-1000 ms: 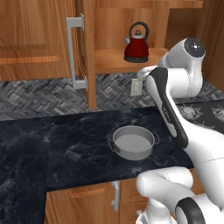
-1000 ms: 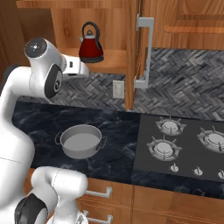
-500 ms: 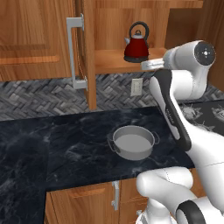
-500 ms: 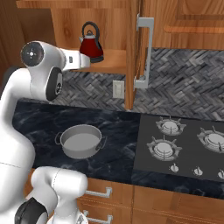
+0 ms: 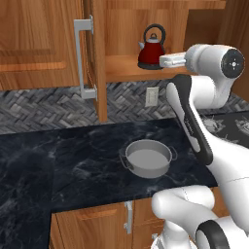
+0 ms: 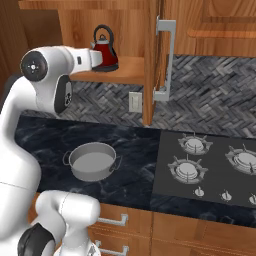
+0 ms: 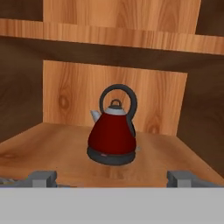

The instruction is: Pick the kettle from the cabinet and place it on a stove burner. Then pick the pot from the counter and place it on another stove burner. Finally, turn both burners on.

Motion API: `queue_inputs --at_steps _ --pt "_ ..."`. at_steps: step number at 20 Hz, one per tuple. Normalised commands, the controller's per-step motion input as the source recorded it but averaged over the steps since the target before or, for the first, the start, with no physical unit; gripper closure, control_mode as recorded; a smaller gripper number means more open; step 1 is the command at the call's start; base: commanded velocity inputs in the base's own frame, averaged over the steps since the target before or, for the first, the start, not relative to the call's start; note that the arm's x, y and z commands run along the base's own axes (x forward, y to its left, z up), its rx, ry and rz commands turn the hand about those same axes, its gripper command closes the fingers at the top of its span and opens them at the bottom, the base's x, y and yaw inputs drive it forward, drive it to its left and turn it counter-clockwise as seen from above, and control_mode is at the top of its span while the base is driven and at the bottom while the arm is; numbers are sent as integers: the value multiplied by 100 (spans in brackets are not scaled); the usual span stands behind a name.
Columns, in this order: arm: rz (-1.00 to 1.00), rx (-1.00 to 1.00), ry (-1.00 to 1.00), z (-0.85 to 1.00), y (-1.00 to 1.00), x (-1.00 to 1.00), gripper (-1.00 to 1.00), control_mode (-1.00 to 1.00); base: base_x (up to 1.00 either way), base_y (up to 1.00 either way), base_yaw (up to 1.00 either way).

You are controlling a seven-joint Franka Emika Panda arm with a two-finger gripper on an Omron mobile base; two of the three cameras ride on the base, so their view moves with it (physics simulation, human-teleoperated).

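Kettle sits upright on the shelf in the open cabinet.

I see my gripper pointing straight at it, fingers spread wide apart, holding nothing, not touching the kettle. Down below, the pot rests on the black counter. The burners are off to the right of the pot.

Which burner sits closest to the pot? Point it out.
The front left burner: it lies at the cooktop's near left corner, next to the counter where the pot stands. The other burners sit farther back or farther right.
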Motion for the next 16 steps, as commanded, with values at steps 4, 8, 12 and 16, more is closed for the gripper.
queue_inputs --at_steps 4,8,12,16 --pt "0 0 -9 18 0 1 -100 -100 0 0 0" --pt "0 2 0 0 -7 18 -100 -100 0 0 0" --pt "0 1 0 0 -2 13 -100 -100 0 0 0" --pt "0 0 0 0 0 12 -100 -100 0 0 0"
